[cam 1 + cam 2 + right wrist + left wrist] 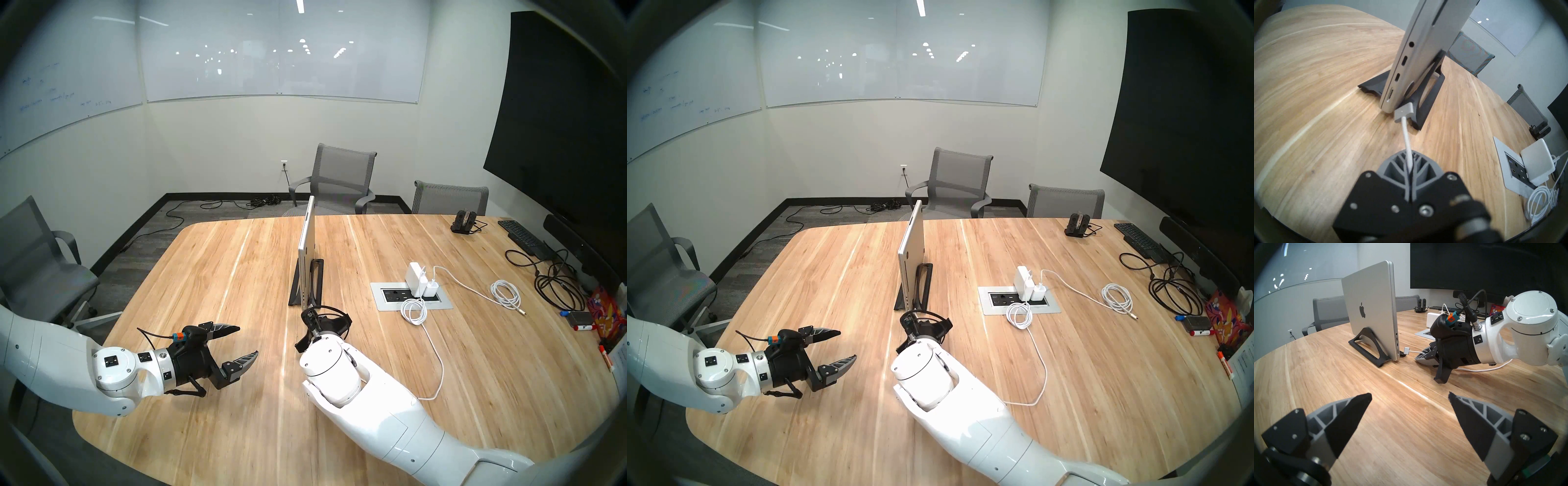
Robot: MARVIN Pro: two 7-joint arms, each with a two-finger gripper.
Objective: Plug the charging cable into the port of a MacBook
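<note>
The silver MacBook (307,244) stands on edge in a black stand (1371,348) at mid-table, its port edge (1401,67) facing me. My right gripper (1409,152) is shut on the white charging cable (1407,140), a short way behind its flat connector (1404,112). The connector (1406,351) hovers low over the table, a small gap from the lowest port, not inserted. The cord (437,356) trails back to the right. My left gripper (249,341) hangs open and empty over the table to the left, aimed at the laptop.
A recessed power box (410,297) holds white adapters (415,275) right of the laptop. A coiled white cable (505,298), black cables (556,288) and a black keyboard (522,237) lie at the far right. Grey chairs (342,176) ring the table.
</note>
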